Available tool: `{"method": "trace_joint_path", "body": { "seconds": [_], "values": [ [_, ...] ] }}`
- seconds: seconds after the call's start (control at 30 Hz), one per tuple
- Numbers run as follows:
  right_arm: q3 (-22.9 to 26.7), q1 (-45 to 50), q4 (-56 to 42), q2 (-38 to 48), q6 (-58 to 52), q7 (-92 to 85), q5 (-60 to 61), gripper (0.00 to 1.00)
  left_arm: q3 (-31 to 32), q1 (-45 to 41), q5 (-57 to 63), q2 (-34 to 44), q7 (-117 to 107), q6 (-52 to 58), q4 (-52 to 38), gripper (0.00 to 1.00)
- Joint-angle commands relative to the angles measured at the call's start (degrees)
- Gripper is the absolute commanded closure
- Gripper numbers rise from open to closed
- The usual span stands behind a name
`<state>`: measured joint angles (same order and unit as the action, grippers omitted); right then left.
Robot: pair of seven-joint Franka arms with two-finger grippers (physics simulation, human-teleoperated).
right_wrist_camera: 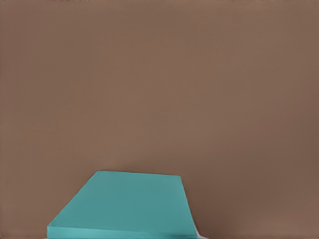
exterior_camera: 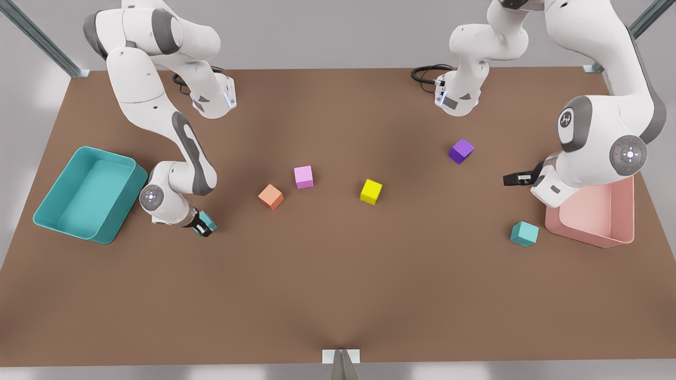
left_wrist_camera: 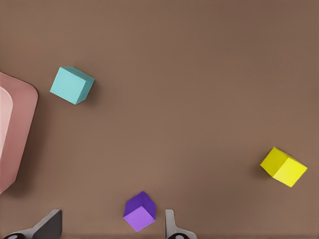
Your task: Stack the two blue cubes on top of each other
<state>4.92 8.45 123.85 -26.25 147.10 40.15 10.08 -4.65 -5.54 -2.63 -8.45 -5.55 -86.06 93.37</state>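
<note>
Nothing stacked yet. Right tool (exterior_camera: 203,226) gripped one teal cube (exterior_camera: 207,221) beside the teal tray (exterior_camera: 50,224). Left tool (exterior_camera: 510,179) waited, fingers apart and empty. The second teal cube (exterior_camera: 524,234) sat on the desk (exterior_camera: 338,290) beside the pink tray (exterior_camera: 615,235).

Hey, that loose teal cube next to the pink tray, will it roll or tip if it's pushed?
The small matte teal cube rests flat-faced on the brown table, so it would probably slide, not roll. Its crisp edges suggest stiffness. The right claw holds the twin teal cube without visible squashing; the open left claw hovers nearby.
</note>
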Motion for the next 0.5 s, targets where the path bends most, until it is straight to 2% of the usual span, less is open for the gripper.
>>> {"method": "trace_joint_path", "body": {
  "seconds": [0.0, 0.1, 0.17, 0.23, 0.37, 0.47],
  "values": [
    [-0.17, -0.01, -0.19, 0.50, -0.23, 0.81, 0.64, 0.31, -0.01, 0.00, -0.01, 0.01, -0.07, 0.10, -0.03, 0.00],
    [-1.84, 0.34, -1.33, 1.29, -0.50, 0.89, 3.36, 0.31, -0.53, 0.09, 0.08, 0.01, -0.07, -1.03, 0.76, 0.00],
    [-6.05, 0.60, -2.82, 2.78, -0.85, 2.82, 6.09, 0.31, -4.39, 0.17, -0.01, 0.10, -10.06, -7.53, 5.32, 0.00],
    [-11.94, 1.13, -8.10, 0.85, -0.94, 9.41, 6.18, 0.31, -10.38, 0.61, -0.01, -0.69, -26.87, -20.19, 12.01, 0.00],
    [-12.30, 13.96, -17.67, -2.05, -1.11, 29.28, 5.74, 0.31, -11.26, 3.25, -0.18, -7.55, -51.92, -34.44, 12.81, 0.00],
    [-11.95, 20.03, -26.46, -8.38, -1.03, 39.74, 5.48, 0.31, -11.26, 3.25, -2.11, -9.92, -53.78, -37.69, 12.63, 0.00]
  ]
}}
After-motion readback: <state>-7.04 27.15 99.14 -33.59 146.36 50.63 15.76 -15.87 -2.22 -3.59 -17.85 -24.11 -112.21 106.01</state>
